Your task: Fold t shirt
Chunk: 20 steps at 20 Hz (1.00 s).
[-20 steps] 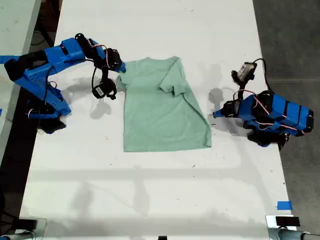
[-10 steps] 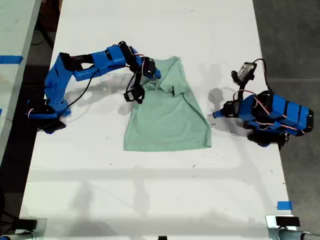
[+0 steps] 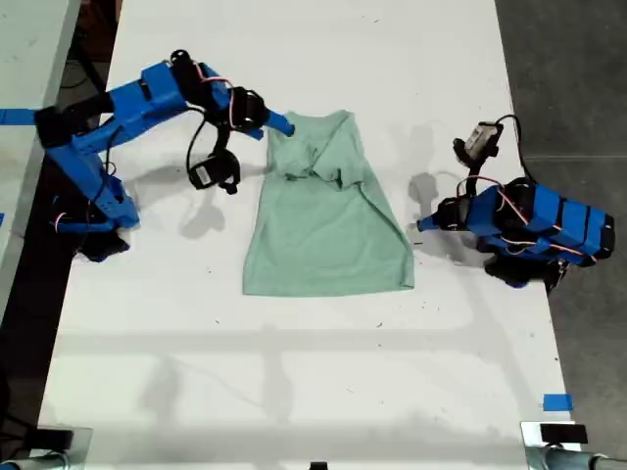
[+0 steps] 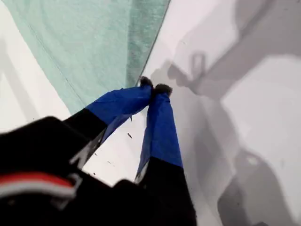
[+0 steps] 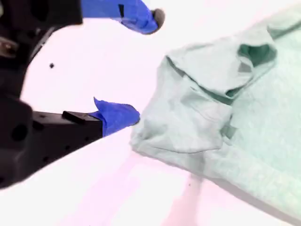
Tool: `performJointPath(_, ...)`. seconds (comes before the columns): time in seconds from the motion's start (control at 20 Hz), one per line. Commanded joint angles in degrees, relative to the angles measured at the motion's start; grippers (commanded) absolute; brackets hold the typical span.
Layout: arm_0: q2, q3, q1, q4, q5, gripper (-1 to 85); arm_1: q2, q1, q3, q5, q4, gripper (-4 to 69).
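We are looking at the t shirt (image 3: 323, 220) lying on the white tabletop (image 3: 294, 392), about midway between our 2 arms in the exterior view. Its lower part is spreading flat toward the near edge of that view, while its far part is bunching, with cloth from both sides folded in over the middle and rumpled below the neckline.

Our second hand (image 5: 136, 66) is hovering at the far left corner of the t shirt in the exterior view, on the arm reaching in from that view's left (image 3: 279, 125). Its 2 blue fingers (image 5: 117, 115) are standing wide apart with nothing between them; the nearer fingertip is sitting just beside the bunched cloth edge, and we cannot tell whether it is touching.

Our first hand (image 4: 155, 88) is sitting low on the arm folded up at the exterior view's right (image 3: 423, 225), just beside the t shirt's right edge. Its fingertips are pressing together and gripping nothing, their tips resting close over bare tabletop right beside the hem.
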Motion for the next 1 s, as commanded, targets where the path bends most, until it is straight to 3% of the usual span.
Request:
performJointPath(0.0,41.2,41.5,9.1,-8.5,-14.0,11.9,0.5,-0.7,-1.1,0.6,0.1,1.5)
performJointPath(0.15,59.2,67.9,24.6,-13.9,-32.6,4.0,0.5,-0.3,-0.9,0.1,-0.1,1.5)
performJointPath(0.25,63.8,77.5,29.5,-18.0,-38.2,3.6,0.5,-0.3,-0.8,0.0,-0.2,1.5)
performJointPath(0.4,79.0,88.9,28.8,-17.0,-36.1,2.9,0.5,-0.2,-0.8,0.0,-0.2,1.5)
performJointPath(0.5,94.1,91.6,27.1,-11.2,-32.5,1.5,0.5,0.0,-0.6,0.0,-0.2,1.5)
performJointPath(0.7,84.7,91.3,22.6,-16.1,-30.5,0.3,0.5,0.3,-0.6,-0.2,-0.3,1.5)
performJointPath(0.95,85.5,91.5,22.1,-15.6,-31.3,0.1,0.5,-0.4,-0.4,0.4,-0.2,1.5)
